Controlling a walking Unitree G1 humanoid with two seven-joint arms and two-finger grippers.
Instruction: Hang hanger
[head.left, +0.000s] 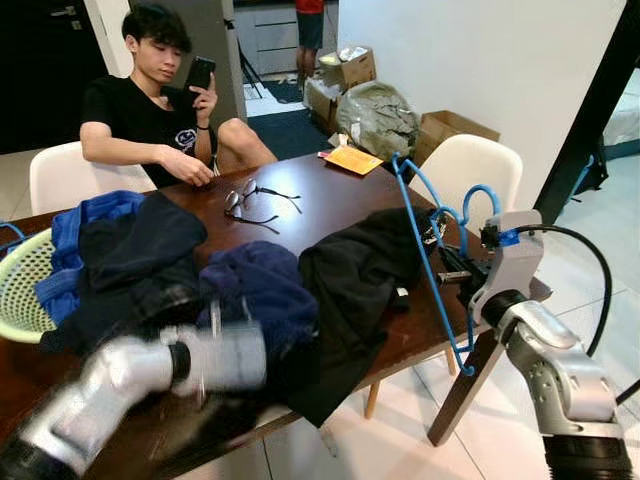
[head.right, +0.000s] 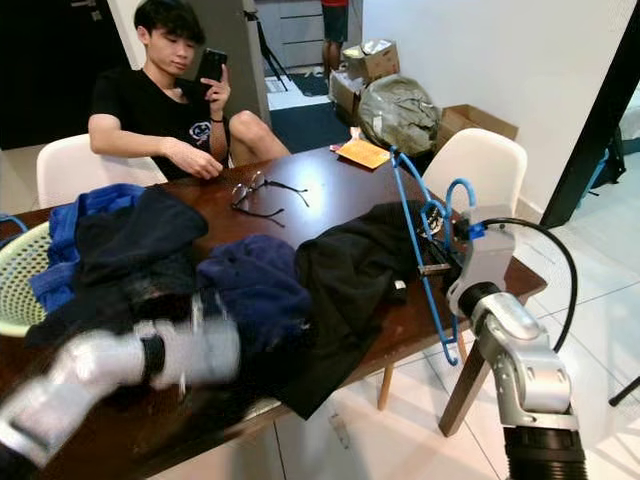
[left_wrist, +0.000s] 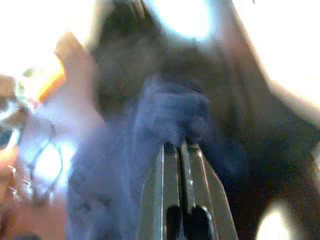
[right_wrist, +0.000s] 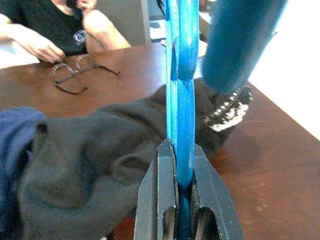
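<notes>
Hanger (right_wrist: 181, 100), thin blue plastic, clamped by right end effector (right_wrist: 184, 200); left seemingly closed.

Bench (head.left: 330, 200): dark reddish-brown wood, smooth, polished, with glossy highlights.
Hanger (head.left: 425, 255): bright blue, smooth, slightly shiny, plastic-looking; clamped in the right gripper (right_wrist: 184, 165), whose black fingers look matt.
Black garment (head.left: 350, 280): soft matt cloth.
Navy garment (head.left: 255, 285): fuzzy, fleece-like cloth.
Basket (head.left: 20, 290), at 9 o'clock: pale green perforated plastic.
Eyeglasses (head.left: 245, 203): thin dark frame.
Robot arms: brushed silver metal, satin sheen.
Chairs (head.left: 470, 165): cream, smooth, matt shells.
</notes>
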